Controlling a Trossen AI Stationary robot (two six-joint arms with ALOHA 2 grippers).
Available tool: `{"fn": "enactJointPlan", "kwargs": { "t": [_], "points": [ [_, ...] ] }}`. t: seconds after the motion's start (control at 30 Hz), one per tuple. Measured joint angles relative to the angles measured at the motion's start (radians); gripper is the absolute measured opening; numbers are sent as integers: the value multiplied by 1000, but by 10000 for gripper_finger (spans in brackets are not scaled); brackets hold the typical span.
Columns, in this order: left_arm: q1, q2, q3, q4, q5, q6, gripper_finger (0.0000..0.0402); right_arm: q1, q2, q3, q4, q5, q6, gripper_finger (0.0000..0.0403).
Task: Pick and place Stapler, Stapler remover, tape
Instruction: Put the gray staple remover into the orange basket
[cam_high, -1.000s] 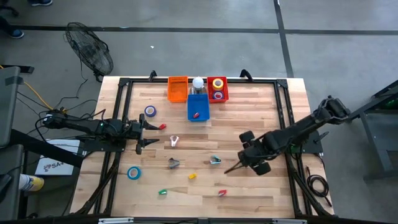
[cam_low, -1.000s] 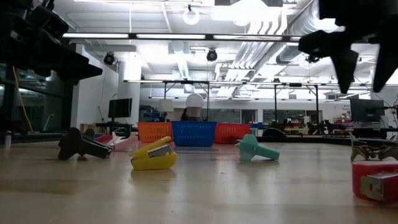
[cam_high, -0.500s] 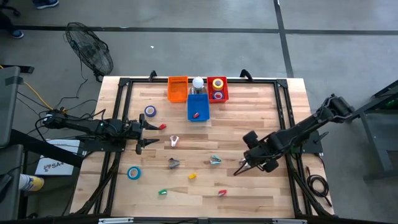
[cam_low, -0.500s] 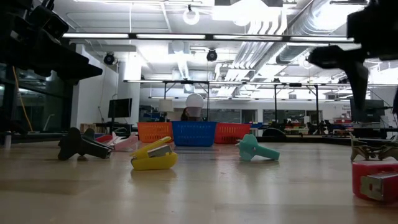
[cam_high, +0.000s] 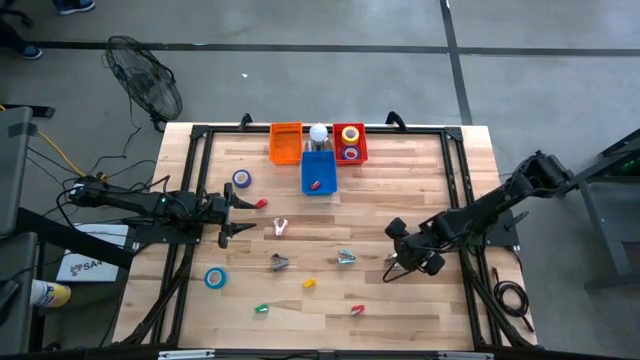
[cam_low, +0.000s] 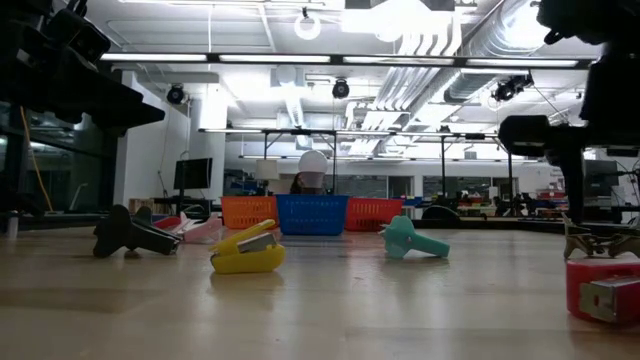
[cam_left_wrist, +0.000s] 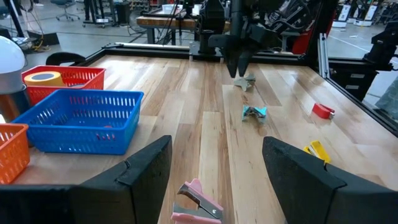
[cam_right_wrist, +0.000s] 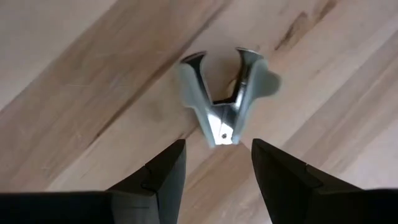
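Note:
My right gripper (cam_high: 392, 268) hangs open, pointing down over a silver-grey stapler remover (cam_right_wrist: 224, 93) that lies flat on the wood toward the table's right side; the fingers stand above it, apart from it. That remover also shows in the left wrist view (cam_left_wrist: 247, 81) and the low view (cam_low: 600, 240). My left gripper (cam_high: 243, 215) waits open at the left, a pink stapler remover (cam_left_wrist: 196, 202) just ahead of it. A blue tape roll (cam_high: 241, 178) and another blue roll (cam_high: 215, 277) lie on the left half. Small staplers are scattered about: yellow (cam_high: 309, 284), green (cam_high: 261, 309), red (cam_high: 357, 310).
At the far edge stand an orange basket (cam_high: 286, 142), a blue basket (cam_high: 319, 172) with a red item inside, and a red basket (cam_high: 350, 142) holding tape rolls. A teal remover (cam_high: 346, 258) and a dark remover (cam_high: 279, 263) lie mid-table. A black frame runs along the table's edges.
My right gripper has come down toward the table and shifted slightly toward the right edge, ending above the silver-grey stapler remover. Nothing on the table has moved.

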Motion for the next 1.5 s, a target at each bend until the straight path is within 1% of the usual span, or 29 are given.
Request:
{"fn": "enactJointPlan", "kwargs": {
  "t": [0.2, 0.47, 0.57, 0.83, 1.0, 1.07, 1.17, 1.27, 1.5],
  "points": [
    [0, 0, 0, 0, 0, 0, 246, -28, 9, -6, 33, -6, -41, 174],
    [0, 0, 0, 0, 0, 0, 246, -55, 91, -4, 89, -49, -42, 172],
    [0, 0, 0, 0, 0, 0, 246, -55, 94, -4, 97, -59, -44, 164],
    [0, 0, 0, 0, 0, 0, 246, -55, 96, -3, 107, -77, -44, 127],
    [0, 0, 0, 0, 0, 0, 246, -54, 96, -3, 117, -76, -36, 120],
    [0, 0, 0, 0, 0, 0, 246, -54, 96, -3, 123, -58, -35, 120],
    [0, 0, 0, 0, 0, 0, 246, -54, 97, -2, 146, -47, -33, 124],
    [0, 0, 0, 0, 0, 0, 246, -55, 97, -1, 161, -62, -32, 138],
    [0, 0, 0, 0, 0, 0, 246, -54, 97, -1, 168, -65, -11, 193]
  ]
}}
